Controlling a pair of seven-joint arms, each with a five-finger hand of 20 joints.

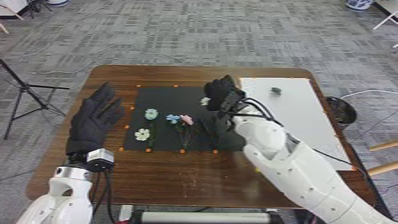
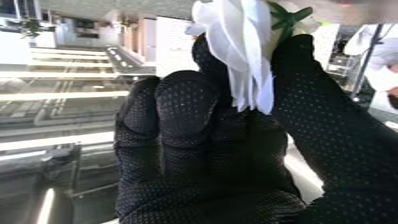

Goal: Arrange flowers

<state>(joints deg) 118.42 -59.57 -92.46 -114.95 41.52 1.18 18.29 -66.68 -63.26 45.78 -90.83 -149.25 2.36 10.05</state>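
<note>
Head view: the robot's right hand is above the upper middle of the frame's brown desk, over the black sheet near its edge with the white sheet. The white flower is in that hand; in the right wrist view the thumb and the fingers are clamped together on it. Its petals lie along the glove towards the palm, and its green base points outwards, probably so that the thumb bears on the firmer part of the bloom.

The other flowers rest on the black sheet, left of centre in the head view: a pale green flower above a cream flower, then a blue flower just beside a pink flower. Their heads point up the frame and the stems run down it, presumably so each can be lifted and turned alike; the close blue and pink pair may snag.

The left hand is at the left of the frame, fingers extended and apart from every flower, likely kept aside to leave the right hand room.
</note>
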